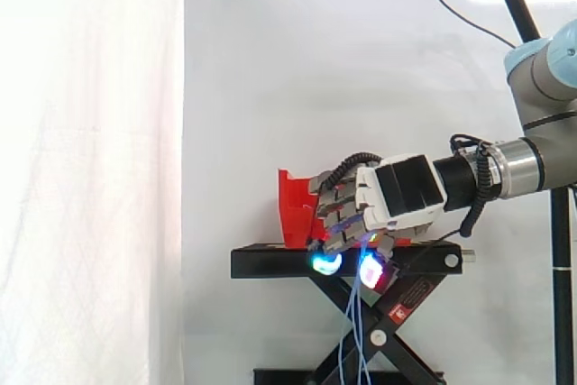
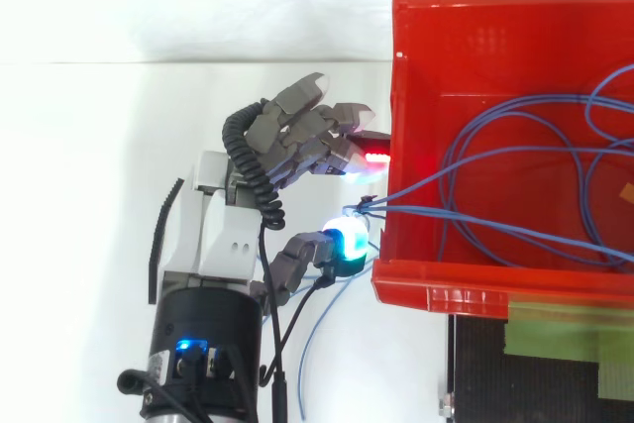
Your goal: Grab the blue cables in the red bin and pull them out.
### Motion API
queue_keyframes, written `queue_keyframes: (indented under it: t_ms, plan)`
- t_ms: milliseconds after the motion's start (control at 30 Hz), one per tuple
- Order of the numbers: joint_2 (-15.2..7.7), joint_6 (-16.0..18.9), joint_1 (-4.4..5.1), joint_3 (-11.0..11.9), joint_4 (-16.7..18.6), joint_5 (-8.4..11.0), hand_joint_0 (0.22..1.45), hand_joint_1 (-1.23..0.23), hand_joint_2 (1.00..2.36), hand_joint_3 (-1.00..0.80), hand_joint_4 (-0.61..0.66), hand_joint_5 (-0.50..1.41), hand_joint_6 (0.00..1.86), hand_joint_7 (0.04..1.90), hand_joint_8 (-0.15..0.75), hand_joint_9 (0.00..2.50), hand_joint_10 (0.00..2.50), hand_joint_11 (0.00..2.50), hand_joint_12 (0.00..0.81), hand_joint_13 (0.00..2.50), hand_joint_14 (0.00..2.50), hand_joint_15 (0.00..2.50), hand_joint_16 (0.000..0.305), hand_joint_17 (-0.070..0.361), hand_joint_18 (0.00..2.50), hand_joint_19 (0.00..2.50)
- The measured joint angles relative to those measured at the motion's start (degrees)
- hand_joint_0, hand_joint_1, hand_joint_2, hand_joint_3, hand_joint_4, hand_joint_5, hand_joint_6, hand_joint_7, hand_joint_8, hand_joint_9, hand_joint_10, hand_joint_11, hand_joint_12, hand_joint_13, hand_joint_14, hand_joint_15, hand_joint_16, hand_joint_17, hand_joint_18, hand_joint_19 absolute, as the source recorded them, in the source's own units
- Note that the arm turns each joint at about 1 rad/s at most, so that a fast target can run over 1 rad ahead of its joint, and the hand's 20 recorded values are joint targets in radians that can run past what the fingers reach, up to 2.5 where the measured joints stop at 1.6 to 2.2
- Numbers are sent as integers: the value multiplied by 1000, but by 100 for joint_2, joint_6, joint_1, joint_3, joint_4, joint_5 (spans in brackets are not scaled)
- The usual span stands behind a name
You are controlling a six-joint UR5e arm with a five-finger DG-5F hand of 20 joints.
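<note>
Red plastic meets us first: an open-topped red plastic bin (image 2: 446,284) sitting on the flat top of a black metal scissor stand (image 1: 270,263), toward that top's left end in the side view. Thin blue cables (image 2: 376,208) lie inside the bin in loose loops. Several strands gather into one tight bunch and cross the bin wall nearest the robot, close to one of its corners. They then drop past the stand's edge and hang in front of its crossed legs.

The robot's grey and white hand (image 2: 223,230) sits just outside that wall. Its fingers (image 2: 307,131) curl on one side of the bunch, and its thumb, with a pad glowing cyan, curls on the other. We judge that the fingers and thumb are open round the blue cables, though the strands run straight and taut from the bin to that one spot. The pads are well apart.

We judge that the grasp is not made and the pull is not under way, with most of the cable length lying inside the bin. The hand sits close to the wall, likely so the strands slide over the rim rather than snag. One risk is the light bin dragging toward the stand's edge.
</note>
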Motion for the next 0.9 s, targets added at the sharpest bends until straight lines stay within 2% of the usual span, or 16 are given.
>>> queue_keyframes:
  t_ms: [667, 900]
  plan:
    - [38, 4, -59, -1, -42, -104, 814, -839, 1000, -1000, 151, 706, 14, 576, 228, 827, 26, 1005, 329, 663, 20, 539, 42, 94, 468, 472]
    - [42, 0, -62, 0, -44, -106, 818, -844, 1000, -1000, 142, 734, 13, 634, 232, 828, 26, 1019, 328, 663, 20, 540, 42, 94, 467, 473]
